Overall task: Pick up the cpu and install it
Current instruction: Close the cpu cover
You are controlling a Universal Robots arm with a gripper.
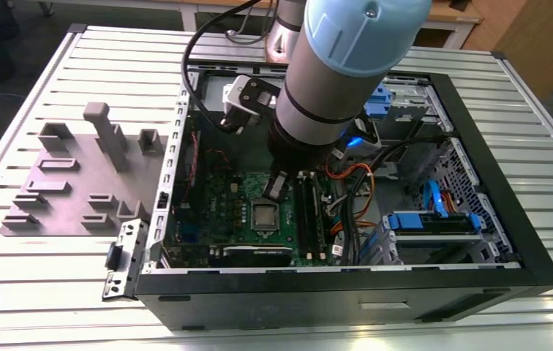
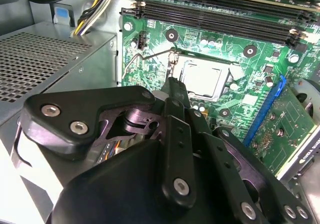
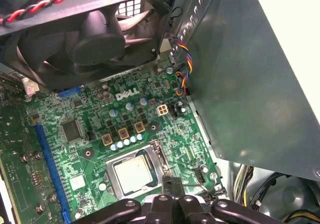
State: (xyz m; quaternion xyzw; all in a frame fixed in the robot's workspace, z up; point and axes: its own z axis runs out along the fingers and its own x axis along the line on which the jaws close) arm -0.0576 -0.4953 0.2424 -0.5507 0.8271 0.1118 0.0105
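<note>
Closed to a thin point, our gripper [image 2: 172,86] is gripping nothing and hovering just beside the socket. We are seeing the computer case [image 1: 510,219] lying open, the green motherboard [image 3: 90,119] inside it, and the cpu [image 3: 134,174] already sitting flat in its socket. We are judging it light, stiff and fragile, best held by its edges.

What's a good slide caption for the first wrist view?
Pincer poised beside the cpu seated in its motherboard socket.
</note>
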